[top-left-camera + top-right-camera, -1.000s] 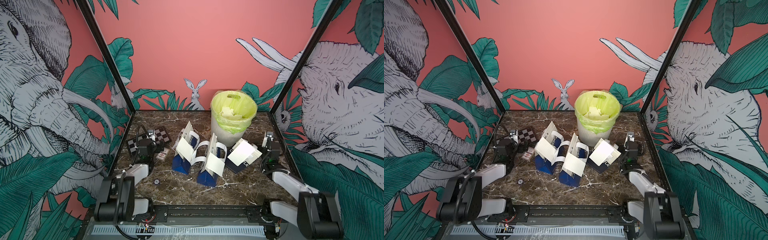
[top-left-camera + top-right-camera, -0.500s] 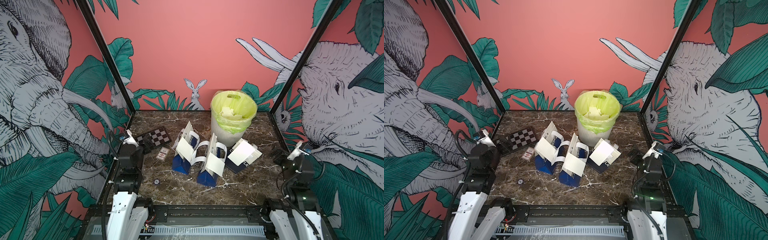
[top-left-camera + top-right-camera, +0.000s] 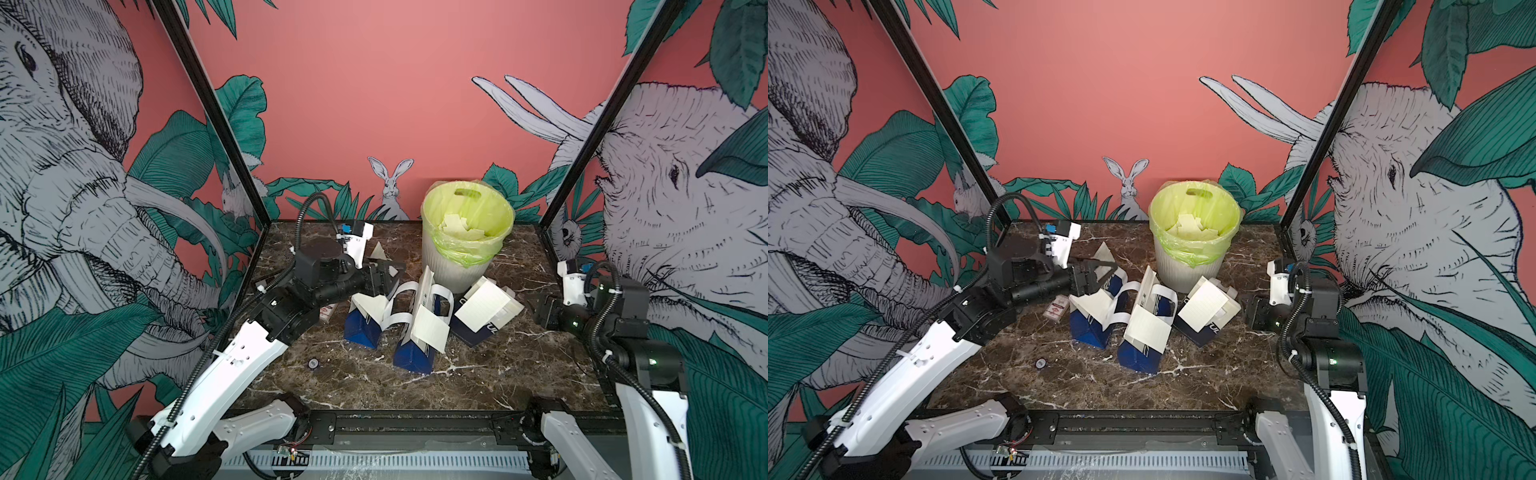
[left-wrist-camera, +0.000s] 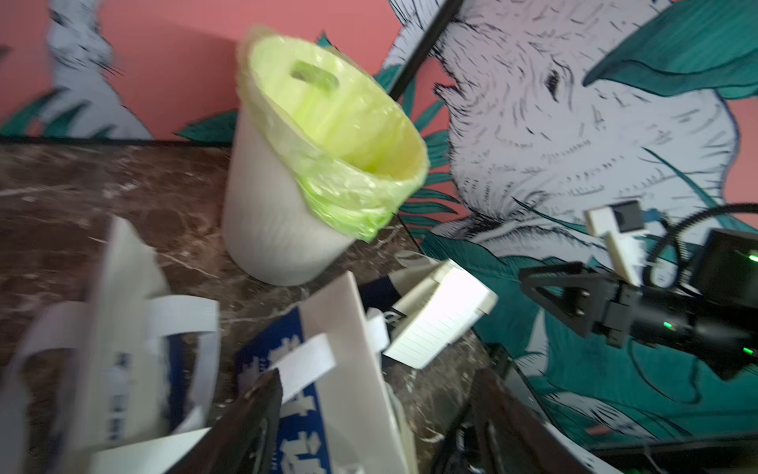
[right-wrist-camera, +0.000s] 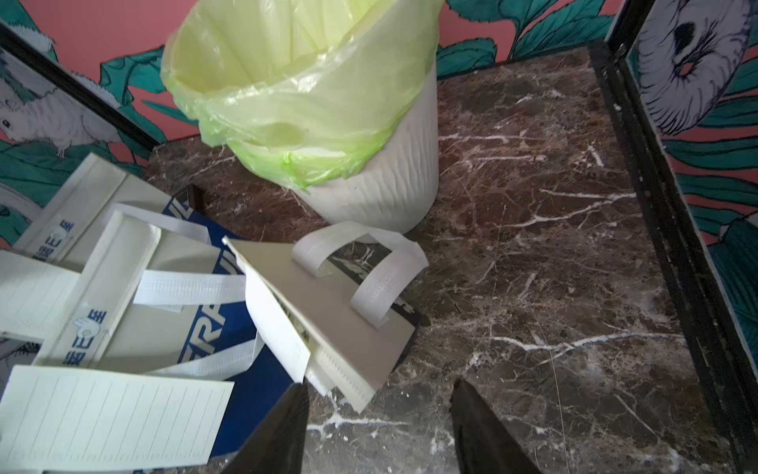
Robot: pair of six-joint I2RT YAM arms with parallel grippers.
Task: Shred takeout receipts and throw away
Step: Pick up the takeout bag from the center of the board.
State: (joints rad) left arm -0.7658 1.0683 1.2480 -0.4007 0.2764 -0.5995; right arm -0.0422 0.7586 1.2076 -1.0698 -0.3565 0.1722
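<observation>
A coral-pink back wall closes the cell at 12 o'clock in both top views. A small grey rabbit and teal leaves are painted along its foot. At 9 o'clock a side panel carries a large line-drawn elephant. At 3 o'clock another panel shows a horned, rhino-like animal among leaves. Two black posts slant up from the far corners. The floor is a dark brown marble slab veined white, edged at 6 o'clock by a black rail. The light is even and soft.
</observation>
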